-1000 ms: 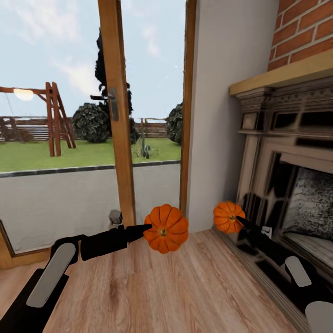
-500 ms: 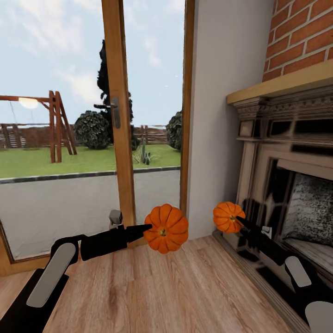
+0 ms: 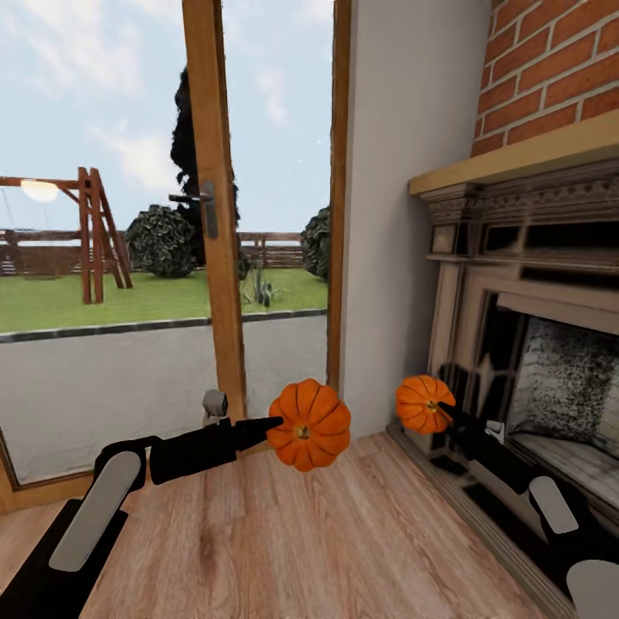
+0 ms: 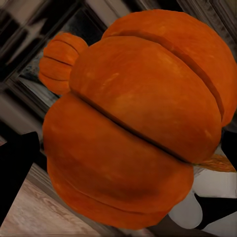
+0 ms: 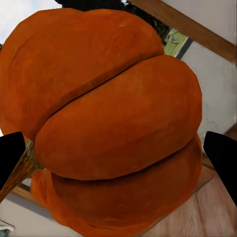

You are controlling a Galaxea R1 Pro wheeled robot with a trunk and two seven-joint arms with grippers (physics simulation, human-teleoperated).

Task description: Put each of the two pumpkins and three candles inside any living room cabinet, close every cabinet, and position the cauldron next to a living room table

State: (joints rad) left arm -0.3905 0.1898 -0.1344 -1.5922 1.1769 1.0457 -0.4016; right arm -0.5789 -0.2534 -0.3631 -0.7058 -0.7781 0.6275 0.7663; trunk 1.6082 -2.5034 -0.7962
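Observation:
Both pumpkins are held up in front of me above the wood floor. In the head view my left gripper (image 3: 277, 423) is shut on the larger orange ribbed pumpkin (image 3: 309, 425). My right gripper (image 3: 444, 407) is shut on the smaller pumpkin (image 3: 419, 402), close to the fireplace. The left wrist view has its pumpkin (image 4: 133, 133) pressed up close, with the other pumpkin (image 4: 61, 61) behind it. Dark fingertips (image 5: 223, 157) flank the pumpkin (image 5: 108, 118) in the right wrist view. The candles, cabinet, cauldron and table are out of view.
A glass patio door (image 3: 112, 361) with a wooden frame (image 3: 211, 215) stands ahead, a garden behind it. A white wall section (image 3: 404, 129) separates it from the brick fireplace (image 3: 533, 344) at the right. Light wood floor (image 3: 301, 542) lies below my arms.
The whole picture has shifted slightly, the fireplace now sitting further left, so the camera moved. Both arms and their pumpkins keep the same places in the picture.

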